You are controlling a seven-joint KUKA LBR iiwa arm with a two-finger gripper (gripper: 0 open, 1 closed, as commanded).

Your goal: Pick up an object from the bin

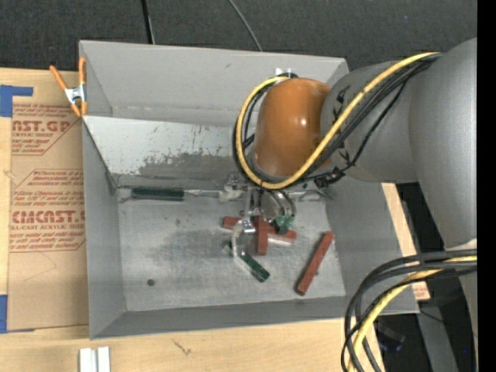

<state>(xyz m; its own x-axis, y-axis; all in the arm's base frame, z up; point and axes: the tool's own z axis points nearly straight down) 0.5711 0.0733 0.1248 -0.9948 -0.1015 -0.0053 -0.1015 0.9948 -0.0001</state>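
My gripper (pixel 249 235) sits low over the small cluster mid-bin (pixel 101 231), I judge because that is where things lie closest together. I cannot tell whether it is open or closed. Just beside it lie 2 crossed red-brown blocks (pixel 262 240) and 1 dark green piece (pixel 256 269), my likeliest picks. Near, to the right, 1 long red-brown bar (pixel 314 263) lies slanted, alone. Well apart, 1 dark green stick (pixel 157 194) rests along the back wall.
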